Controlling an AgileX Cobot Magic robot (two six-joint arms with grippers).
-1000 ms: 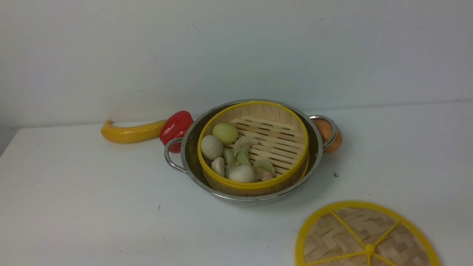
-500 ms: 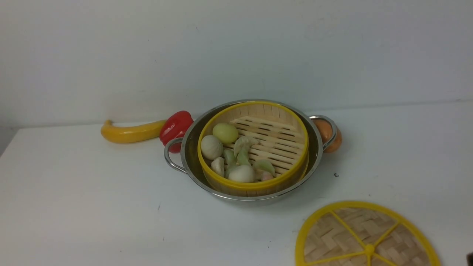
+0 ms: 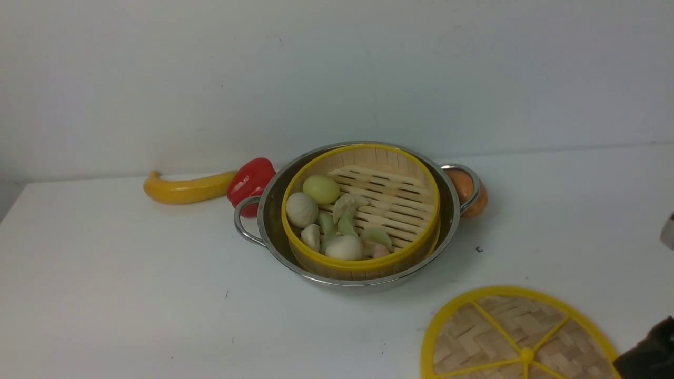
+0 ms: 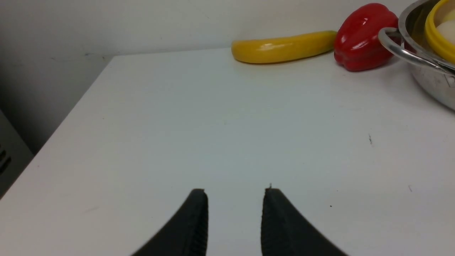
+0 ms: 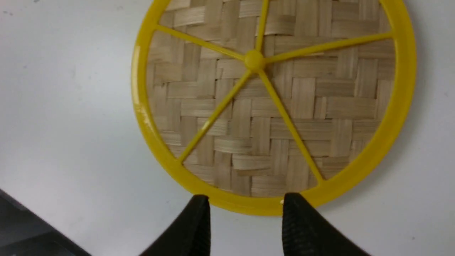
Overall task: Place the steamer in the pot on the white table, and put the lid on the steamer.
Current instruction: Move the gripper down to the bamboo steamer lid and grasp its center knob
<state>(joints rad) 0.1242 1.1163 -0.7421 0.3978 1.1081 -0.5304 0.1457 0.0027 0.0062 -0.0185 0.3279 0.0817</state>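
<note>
Right gripper [image 5: 246, 199]: jaws apart, nothing between them; fingertips seen over the near yellow rim of the lid [image 5: 270, 106]; contact with it impossible to tell.
Left gripper [image 4: 234, 193]: jaws apart over bare white table [image 4: 199, 117], holding nothing; pot [image 4: 426, 76] well ahead and off to its right.
Lid position: flat on the table, knob up, directly ahead of the right fingertips; well apart from the pot.
Steamer [image 3: 389, 195]: sits inside the pot, far ahead and to the left of the right gripper; uncovered, toy buns and dumplings [image 3: 337, 226] bunched at one side of the slatted floor.
Done: first half, by the look of it, with steamer seated in pot.
Left: second half entire; lid not yet gripped, lifted, carried over or set on the steamer.
Step in hand: probably the approach for a pinch on the lid's rim.
Right wrist view only: both right fingertips seen over the rim, plus the full weave and spokes.
Left wrist view only: left jaws, table edge, close look at yellow banana-shaped toy [image 4: 284, 51] and red pepper [image 4: 362, 39].
Front view only: pot, steamer and lid together; orange round toy [image 3: 474, 197] behind the pot's right handle; just a dark corner of the right gripper, none of the left.
</note>
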